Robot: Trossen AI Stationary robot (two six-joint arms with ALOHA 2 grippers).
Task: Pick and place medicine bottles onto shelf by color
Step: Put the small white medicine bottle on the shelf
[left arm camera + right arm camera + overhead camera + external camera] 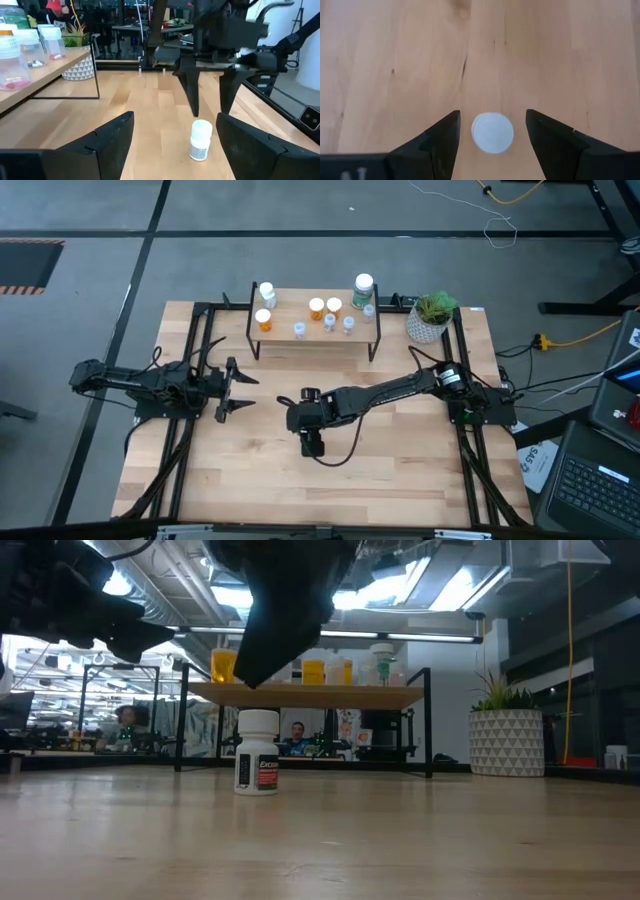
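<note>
A white medicine bottle with a white cap stands upright on the tabletop, in front of the shelf. My right gripper hangs open above it, pointing down, one finger on each side of the cap and just over its top, touching nothing. In the high view the right gripper hides the bottle. My left gripper waits open to the bottle's left, well above the table. Orange bottles, tiny clear ones and a larger green-labelled bottle stand on the shelf.
A white pot with a green plant stands right of the shelf at the table's far edge. Black frame rails run along the table's left and right sides. Bare wood lies near and right of the bottle.
</note>
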